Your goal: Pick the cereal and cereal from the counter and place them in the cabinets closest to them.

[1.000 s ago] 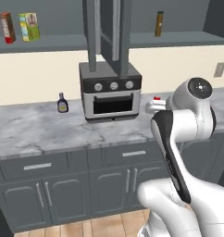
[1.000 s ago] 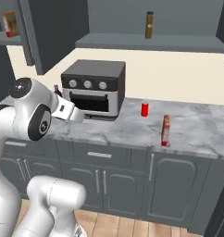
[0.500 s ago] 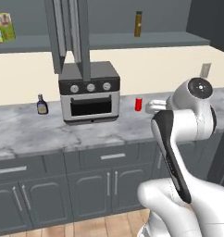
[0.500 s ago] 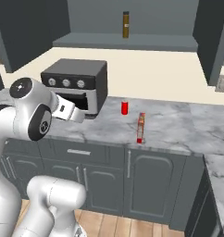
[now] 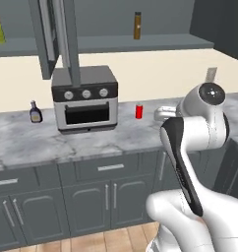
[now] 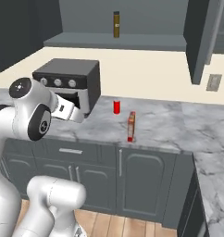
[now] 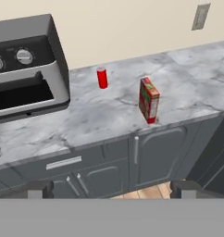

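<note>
One cereal box (image 7: 149,99), red with a green top, stands upright on the marble counter (image 7: 100,120) near its front edge; it also shows as the cereal box (image 6: 131,126) in the right base view. My gripper (image 7: 111,190) is open and empty, well back from the counter and looking down on the box from the left. My hand (image 6: 70,112) hangs in front of the toaster oven. A dark grey wall cabinet door (image 6: 204,37) stands open above and right of the box.
A small red can (image 7: 102,77) stands behind and left of the box. A toaster oven (image 5: 84,98) sits on the counter, with a dark bottle (image 5: 35,112) to its left. A tall bottle (image 6: 116,24) stands on the open shelf. Another cabinet door (image 5: 57,39) hangs open above the oven.
The base has driven to the right, so the whole scene has slid left in both base views. The gripper has stayed open.
</note>
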